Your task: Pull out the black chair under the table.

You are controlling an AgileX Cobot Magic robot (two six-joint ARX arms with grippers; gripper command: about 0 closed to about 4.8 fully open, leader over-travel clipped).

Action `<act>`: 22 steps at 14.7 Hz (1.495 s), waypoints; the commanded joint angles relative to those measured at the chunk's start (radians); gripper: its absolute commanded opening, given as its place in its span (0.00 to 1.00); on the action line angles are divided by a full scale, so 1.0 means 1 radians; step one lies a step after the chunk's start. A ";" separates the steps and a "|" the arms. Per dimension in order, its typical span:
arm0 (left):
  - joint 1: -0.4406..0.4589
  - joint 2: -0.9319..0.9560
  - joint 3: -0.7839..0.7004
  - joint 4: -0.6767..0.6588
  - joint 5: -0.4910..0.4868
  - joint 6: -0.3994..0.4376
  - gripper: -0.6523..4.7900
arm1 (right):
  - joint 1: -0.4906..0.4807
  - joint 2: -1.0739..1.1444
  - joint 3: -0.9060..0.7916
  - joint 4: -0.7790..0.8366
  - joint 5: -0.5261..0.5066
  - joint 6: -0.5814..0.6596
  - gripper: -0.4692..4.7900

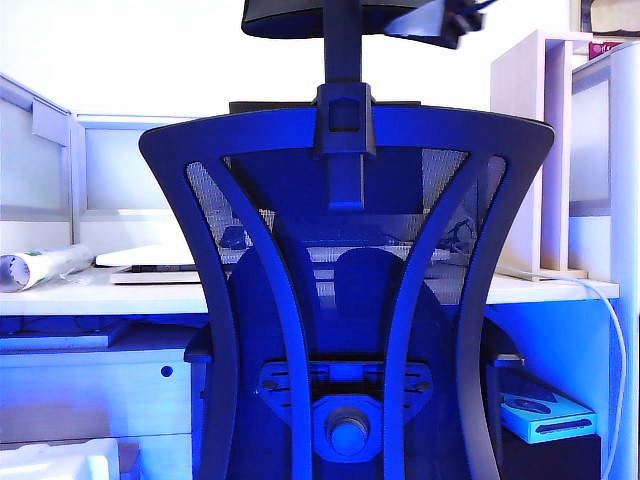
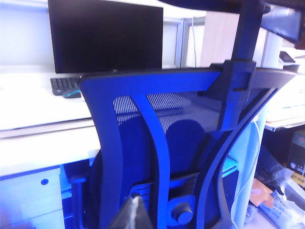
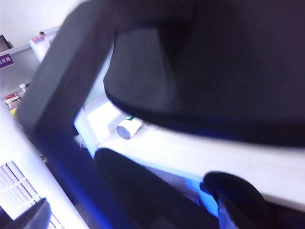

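Exterior view is filled almost fully by the black chair (image 1: 345,300), a large dark office chair with a see-through mesh back, curved plastic frame ribs and a headrest on a central post. It stands pushed in against the long white flat-topped desk (image 1: 120,292), its back turned to the camera and its seat under the desk top. I judge it heavy but probably easy to roll, though no wheels are visible. The frame ribs and the top rail look stiff and smooth, so they can be slippery; the mesh is soft and would stretch or tear, so it is no place to pull. The best hold seems to be the top rail of the back, at 12 o'clock of the mesh, or the central post just under the headrest.

On the desk, at 9 o'clock from the chair, lies a rolled white paper tube (image 1: 40,268).

At 1 o'clock, beside the headrest, is the right gripper (image 1: 440,22); its fingers are spread wide, holding nothing, with the headrest pad close in front of its camera. The left gripper (image 2: 134,214) shows only a pale tip, low behind the chair back; it is pressed together, holding nothing.
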 commanded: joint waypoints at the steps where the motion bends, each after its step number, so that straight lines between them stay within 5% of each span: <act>1: 0.001 0.000 -0.002 -0.018 -0.004 -0.003 0.11 | 0.040 0.066 0.072 0.016 0.023 0.020 1.00; 2: 0.001 0.000 -0.002 -0.022 -0.004 -0.003 0.11 | 0.054 0.083 0.077 0.023 0.053 0.020 1.00; 3: 0.001 0.000 -0.002 -0.021 -0.004 -0.003 0.11 | 0.066 0.095 0.077 0.039 0.060 0.019 0.82; 5: 0.001 0.000 -0.002 -0.021 -0.004 -0.003 0.11 | 0.071 0.094 0.077 0.052 0.055 0.018 0.17; 6: 0.001 0.000 -0.002 -0.021 -0.004 -0.003 0.11 | 0.071 0.094 0.077 0.073 0.051 0.018 0.12; 12: 0.001 0.000 -0.002 -0.021 -0.004 -0.003 0.11 | 0.075 0.076 0.077 0.079 0.004 0.017 0.08; 22: 0.001 0.000 -0.002 -0.021 -0.005 -0.001 0.11 | 0.076 -0.158 0.077 -0.178 -0.041 -0.061 0.08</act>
